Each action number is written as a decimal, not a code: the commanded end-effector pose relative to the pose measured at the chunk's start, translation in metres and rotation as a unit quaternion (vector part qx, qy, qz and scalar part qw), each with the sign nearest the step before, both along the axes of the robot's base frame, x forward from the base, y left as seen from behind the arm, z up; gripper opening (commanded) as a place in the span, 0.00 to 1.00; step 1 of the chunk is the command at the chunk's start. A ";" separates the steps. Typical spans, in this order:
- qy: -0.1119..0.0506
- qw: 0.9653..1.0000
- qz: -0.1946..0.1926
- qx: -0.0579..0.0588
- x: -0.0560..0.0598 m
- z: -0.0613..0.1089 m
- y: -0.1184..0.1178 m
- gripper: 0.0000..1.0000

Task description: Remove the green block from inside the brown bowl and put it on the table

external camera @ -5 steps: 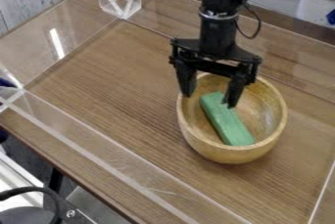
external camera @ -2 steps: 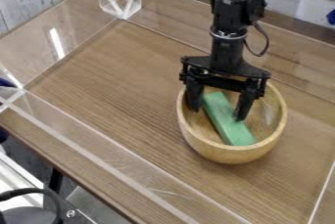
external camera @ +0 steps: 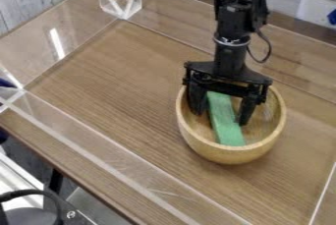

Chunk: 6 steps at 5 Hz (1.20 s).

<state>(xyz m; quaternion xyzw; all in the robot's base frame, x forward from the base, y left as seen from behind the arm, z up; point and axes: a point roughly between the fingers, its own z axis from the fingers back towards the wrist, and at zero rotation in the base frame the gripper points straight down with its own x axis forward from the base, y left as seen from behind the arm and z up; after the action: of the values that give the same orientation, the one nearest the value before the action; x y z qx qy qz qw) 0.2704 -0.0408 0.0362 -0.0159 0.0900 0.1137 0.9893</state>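
Observation:
The brown bowl (external camera: 197, 140) sits on the table (external camera: 112, 86) toward the right front. Inside it lies the green block (external camera: 227, 128), a bright green bar slanting from upper left to lower right. My gripper (external camera: 225, 106) hangs straight down into the bowl, open, with one black finger on each side of the block's upper half. The fingers straddle the bar and hide part of its upper end; whether they touch it I cannot tell.
Low clear acrylic walls (external camera: 79, 165) edge the tabletop on all sides, with a clear corner piece (external camera: 121, 3) at the back left. The black arm (external camera: 239, 13) rises over the bowl's far side. Bare wood lies to the left of the bowl.
The gripper has shifted right and come down from above the bowl's left rim into the bowl, its open fingers now around the green block. The block has turned slightly; the bowl has not moved.

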 end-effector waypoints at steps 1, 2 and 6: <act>-0.030 1.000 -0.005 -0.003 0.014 0.011 -0.003 1.00; -0.034 0.999 -0.007 -0.006 0.018 0.012 -0.004 1.00; -0.042 0.999 -0.007 -0.011 0.025 0.007 -0.004 1.00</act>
<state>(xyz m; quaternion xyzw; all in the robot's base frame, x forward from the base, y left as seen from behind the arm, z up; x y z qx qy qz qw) 0.2832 -0.0440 0.0326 -0.0235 0.0757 0.1095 0.9908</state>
